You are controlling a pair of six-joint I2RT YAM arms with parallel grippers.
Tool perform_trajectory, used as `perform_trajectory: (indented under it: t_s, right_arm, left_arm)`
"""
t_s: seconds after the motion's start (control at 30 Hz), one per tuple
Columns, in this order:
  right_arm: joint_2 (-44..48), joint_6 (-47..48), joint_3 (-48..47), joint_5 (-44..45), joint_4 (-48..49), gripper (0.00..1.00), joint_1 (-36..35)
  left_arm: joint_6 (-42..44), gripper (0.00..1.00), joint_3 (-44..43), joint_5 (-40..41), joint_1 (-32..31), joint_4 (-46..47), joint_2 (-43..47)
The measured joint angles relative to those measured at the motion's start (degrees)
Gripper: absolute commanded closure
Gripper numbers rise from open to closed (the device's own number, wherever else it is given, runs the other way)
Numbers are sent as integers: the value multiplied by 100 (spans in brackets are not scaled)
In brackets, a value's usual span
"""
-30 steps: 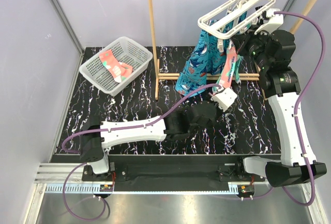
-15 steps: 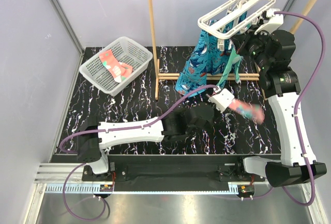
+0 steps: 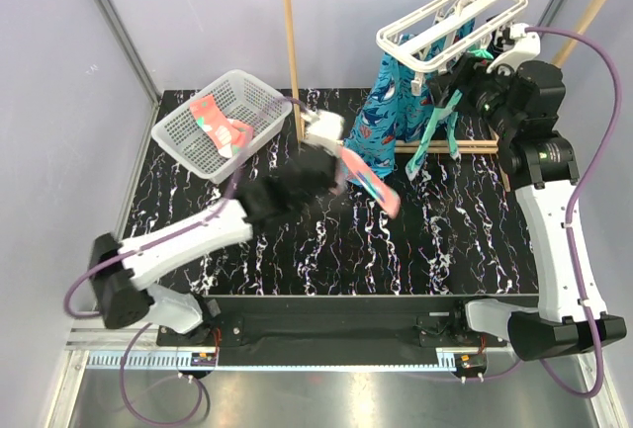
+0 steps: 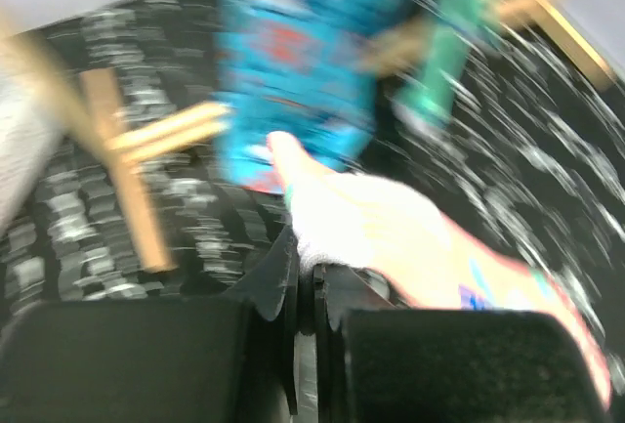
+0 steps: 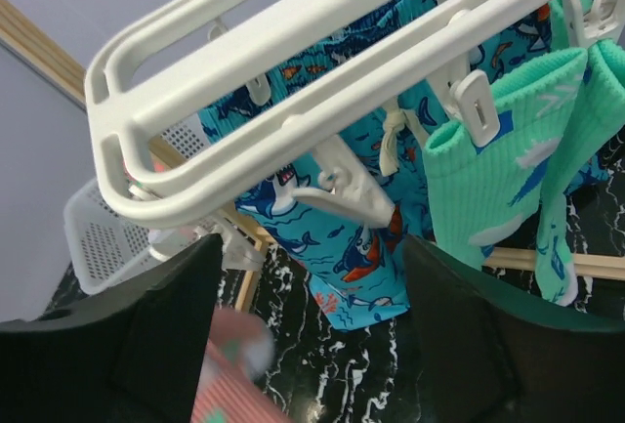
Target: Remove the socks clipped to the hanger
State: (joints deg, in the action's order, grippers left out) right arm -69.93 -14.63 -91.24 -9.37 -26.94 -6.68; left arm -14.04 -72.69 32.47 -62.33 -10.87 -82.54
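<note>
swinging that left arm toward the white mesh basket (image 3: 183, 146) makes sense to me: you've got the left gripper (image 3: 334, 158) pinched shut on the cuff of the coral-pink sock (image 3: 371, 181), and the rest of it trails out behind over the black marbled table (image 3: 465, 240). the wrist view is badly smeared, but the pale cuff does sit right in the closed fingers (image 4: 283, 281). there's another coral sock (image 3: 220, 124) lying in the basket, so i'd guess that's the drop spot.

your right gripper (image 3: 478, 60) is parked up by the white clip hanger (image 3: 450, 15), jaws spread wide with nothing in them. from its own camera it's just under the frame, looking at the teal socks (image 5: 488, 189), which are clipped on and hang beside the blue shark-print cloth (image 3: 391, 117). my read is it's staged for the next pull or to steady the frame, though i can't see it touching anything.

compared to a second ago: the pink sock was hanging off the hanger with the left gripper at it. half a second ago it was already free, flapping out to the right of centre. now the whole left arm has swept across to the rack's wooden post (image 3: 290, 72), and the hanger sits a touch higher. the right arm has barely budged.
</note>
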Motion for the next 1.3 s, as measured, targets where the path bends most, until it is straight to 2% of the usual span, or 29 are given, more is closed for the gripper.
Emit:
perform_trajectory:
  t_s: [0.17,0.37,0.47,0.5,0.6,0.63,0.7,0.73,0.77,0.9,1.03,1.17,1.3]
  right_arm:
    - [186,-151,192,-122,-323,1,0]
    - [940,-234,573,-125,-837,0,0]
    - [1266,-254,555,-118,-960,0,0]
    - [1366,-264,551,-114,-975,0,0]
    - [1572,-323,518,-125,-1019,0,-2]
    - [1622,-341,514,-131,-1040,0,0]
    - [1668,-363,501,-155,-1067,0,0]
    - [1672,-372,498,-179,-1073,0,-2]
    - [1674,-378,496,-188,-1093,0,-2]
    - [1672,-389,494,-181,-1176,0,0]
    - [1657,-503,531,63,-1187,0,-2]
    - [1427,-577,544,555,-1187,0,-2]
    - [964,-577,538,1067,-1152,0,33]
  left_arm:
    - [-380,100,-87,-131,1875,-551,778]
    - [-649,100,-658,-603,4391,-1106,647]
    - [-699,100,-1016,-839,5156,-1182,214]
    - [-702,96,-1211,-916,5329,-1198,-52]
    - [-688,76,-1589,-1137,5598,-1163,-774]
    - [-675,59,-1661,-1252,5687,-1152,-1019]
    - [-634,49,-1764,-1582,5814,-1167,-1515]
    - [-621,41,-1873,-1777,5866,-1244,-1773]
    - [-603,38,-2063,-1921,5899,-1425,-2033]
    - [-546,30,-2806,-2295,5960,-2013,-2743]
    - [-501,27,-2973,-2483,5842,-2317,-2566]
    - [-452,26,-2870,-2728,5462,-2459,-1825]
    - [-498,25,-2031,-3397,4964,-2201,-463]
